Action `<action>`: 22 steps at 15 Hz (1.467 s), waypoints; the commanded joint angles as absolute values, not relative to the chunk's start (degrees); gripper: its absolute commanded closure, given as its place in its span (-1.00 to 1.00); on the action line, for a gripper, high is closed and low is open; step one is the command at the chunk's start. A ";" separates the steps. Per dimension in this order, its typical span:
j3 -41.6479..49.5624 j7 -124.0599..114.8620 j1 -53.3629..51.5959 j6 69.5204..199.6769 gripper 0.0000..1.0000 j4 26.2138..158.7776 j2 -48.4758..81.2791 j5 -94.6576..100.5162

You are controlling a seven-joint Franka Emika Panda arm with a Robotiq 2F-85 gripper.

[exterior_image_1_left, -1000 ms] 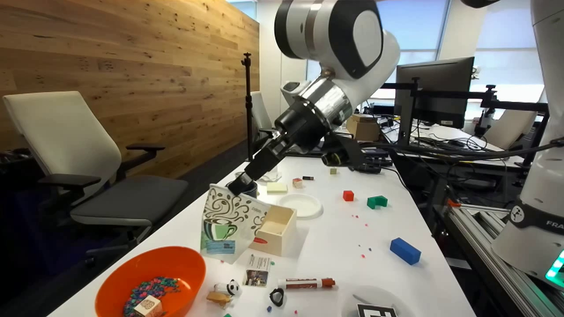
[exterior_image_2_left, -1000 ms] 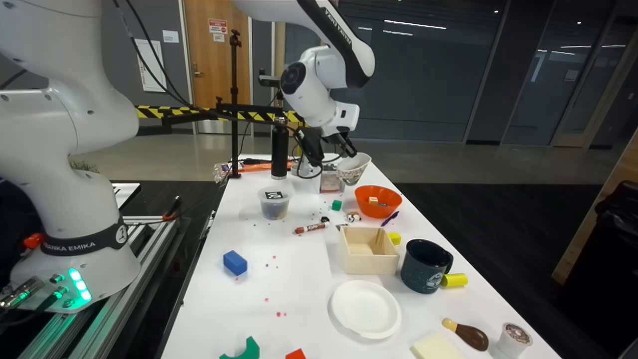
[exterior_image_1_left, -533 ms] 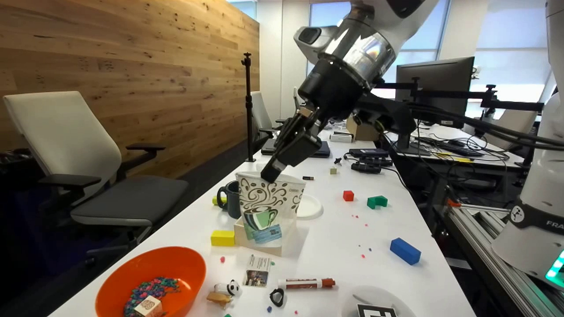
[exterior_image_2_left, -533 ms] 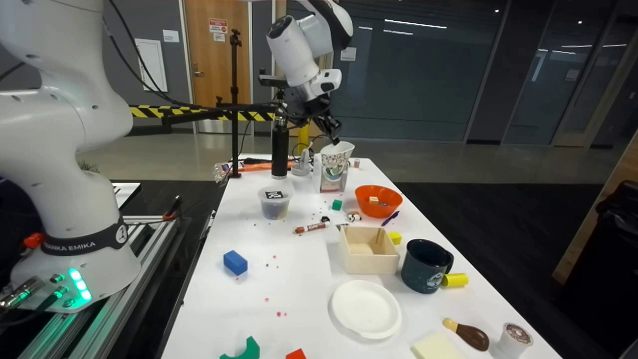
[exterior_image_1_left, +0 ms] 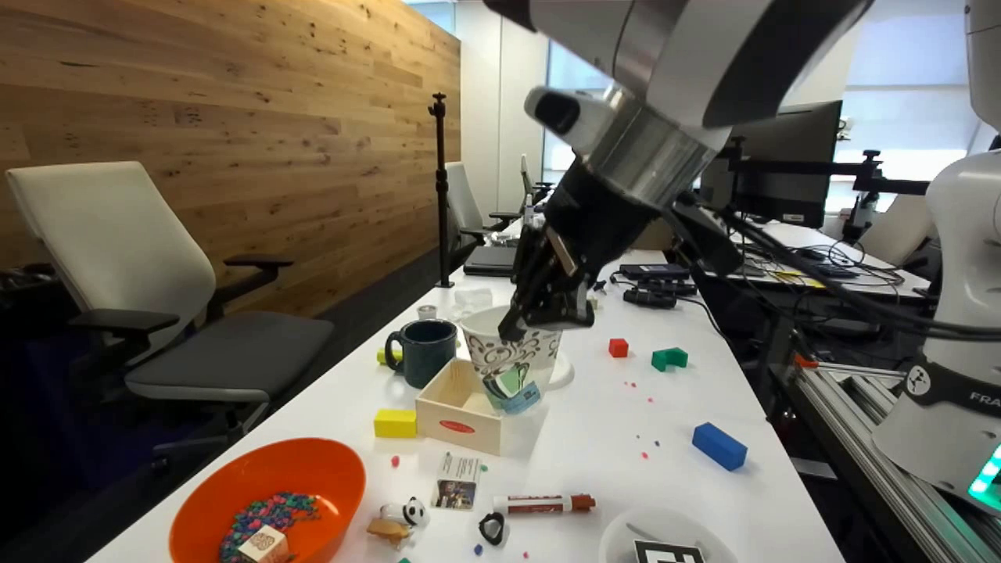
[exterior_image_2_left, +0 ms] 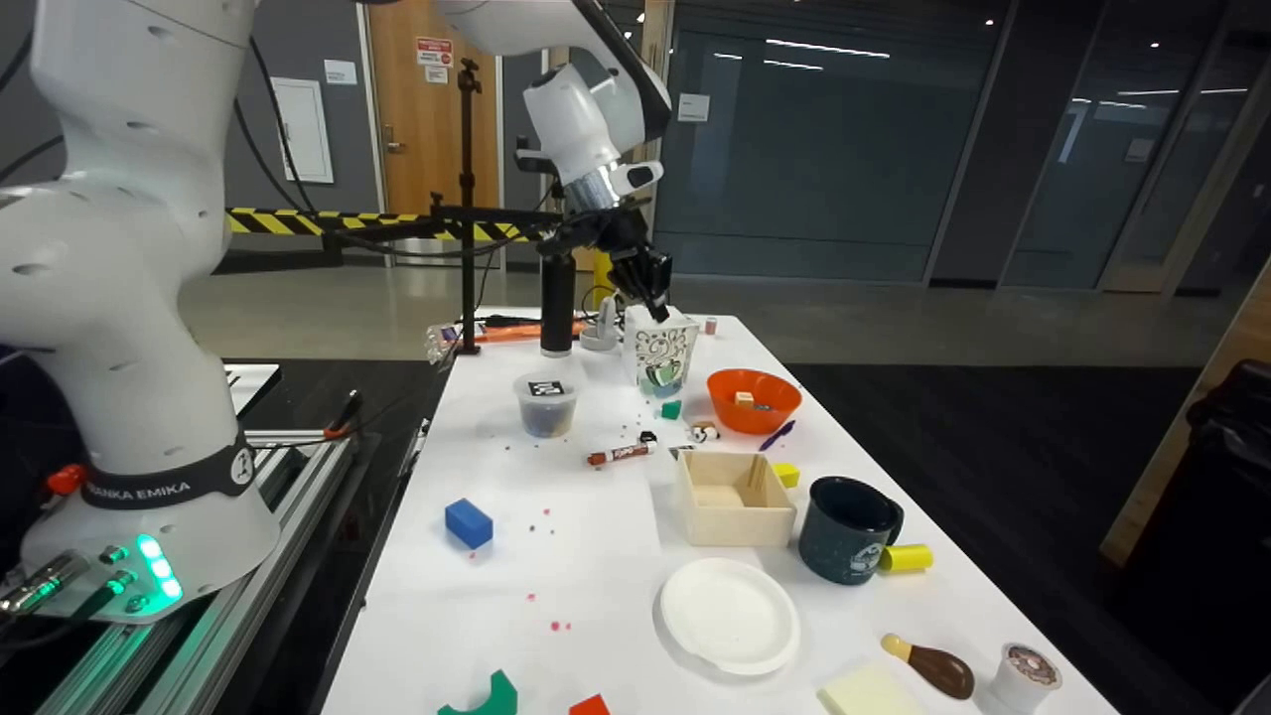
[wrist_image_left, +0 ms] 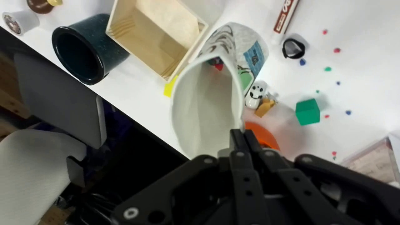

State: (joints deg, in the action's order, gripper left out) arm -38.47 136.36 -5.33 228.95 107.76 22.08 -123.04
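Observation:
My gripper (wrist_image_left: 243, 132) is shut on the rim of a white paper cup (wrist_image_left: 209, 109), pinching its thin wall between the two fingertips. Brown swirls and a green coffee-mug print cover the cup (exterior_image_1_left: 512, 363) on the outside. It hangs tilted above the table in both exterior views, its mouth bent out of round. A few red and dark bits (wrist_image_left: 218, 64) lie deep inside it. In an exterior view the cup overlaps an open wooden box (exterior_image_1_left: 461, 426). An orange bowl (exterior_image_2_left: 755, 402) with coloured bits and a wooden block stands on the table nearby.
Beside the wooden box are a dark mug (exterior_image_1_left: 426, 352) and a yellow block (exterior_image_1_left: 395, 423). A marker (exterior_image_1_left: 545, 503), a panda figure (exterior_image_1_left: 407, 511), a green block (wrist_image_left: 307, 112) and a lidded tub (exterior_image_2_left: 546, 405) are also around. A white plate (exterior_image_2_left: 730, 616) and a blue block (exterior_image_2_left: 469, 523) lie farther off.
The gripper has carried the cup away from the orange bowl's side toward the table's middle, and it hangs lower than half a second ago. Its tilt has changed. The grip on the rim stays.

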 commanded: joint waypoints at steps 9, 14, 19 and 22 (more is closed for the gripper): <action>-23.22 114.58 -22.91 226.36 0.98 103.14 33.44 -112.41; -21.67 106.54 -24.31 226.91 0.98 102.12 35.77 -109.03; -20.98 104.51 -25.04 228.96 0.98 100.04 39.19 -106.57; -20.58 104.44 -24.98 230.49 0.98 98.83 40.18 -106.06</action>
State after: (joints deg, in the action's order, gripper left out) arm -21.25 106.28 -24.17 227.76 101.29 38.30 -108.26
